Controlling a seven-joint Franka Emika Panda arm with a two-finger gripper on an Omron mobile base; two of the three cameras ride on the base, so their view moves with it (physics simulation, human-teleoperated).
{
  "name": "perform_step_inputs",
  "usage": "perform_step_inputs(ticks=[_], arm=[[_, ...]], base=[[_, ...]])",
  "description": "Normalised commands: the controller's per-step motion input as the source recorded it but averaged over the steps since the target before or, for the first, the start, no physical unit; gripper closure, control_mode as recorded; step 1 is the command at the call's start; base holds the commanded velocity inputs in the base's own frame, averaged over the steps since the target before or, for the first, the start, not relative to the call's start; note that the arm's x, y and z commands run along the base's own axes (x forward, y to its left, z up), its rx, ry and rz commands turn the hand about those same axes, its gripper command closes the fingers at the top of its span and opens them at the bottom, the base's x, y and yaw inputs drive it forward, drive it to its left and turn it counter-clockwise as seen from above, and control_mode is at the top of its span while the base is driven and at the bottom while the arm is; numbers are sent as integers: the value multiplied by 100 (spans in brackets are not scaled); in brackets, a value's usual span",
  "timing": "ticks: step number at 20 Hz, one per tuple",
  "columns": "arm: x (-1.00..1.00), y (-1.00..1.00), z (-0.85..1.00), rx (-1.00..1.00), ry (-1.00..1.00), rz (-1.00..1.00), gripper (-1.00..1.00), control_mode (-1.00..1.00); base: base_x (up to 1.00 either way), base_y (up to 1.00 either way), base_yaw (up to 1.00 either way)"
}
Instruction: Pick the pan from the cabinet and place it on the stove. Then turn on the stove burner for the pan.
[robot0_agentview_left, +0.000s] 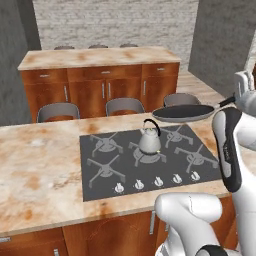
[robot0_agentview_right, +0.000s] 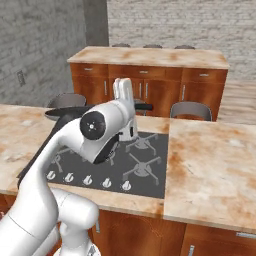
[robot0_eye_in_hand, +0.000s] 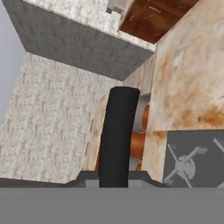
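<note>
On the marble surface (robot0_agentview_left: 40, 165), the stove (robot0_agentview_left: 100, 180) is carrying a silver kettle (robot0_agentview_left: 149, 140) on its middle grate. Just beyond, the jaws are clamping the pan (robot0_agentview_left: 183, 113) by its black handle (robot0_eye_in_hand: 116, 135), holding it level above the stove's far right corner.

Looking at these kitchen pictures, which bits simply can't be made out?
- Gripper: left base view, cut off by the right edge beyond the pan handle.
- Pan: right base view, mostly behind the arm.
- Stove knob markings: too small.
- Kettle: hidden by the arm in right base view.
</note>
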Motion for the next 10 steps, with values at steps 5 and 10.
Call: perform_step_inputs(ticks=[5, 10], arm=[[13, -72, -22, 8, -8, 0, 100, -100], [13, -67, -22, 1, -16, 1, 100, -100]], base=[[0, 0, 0], [0, 0, 0]])
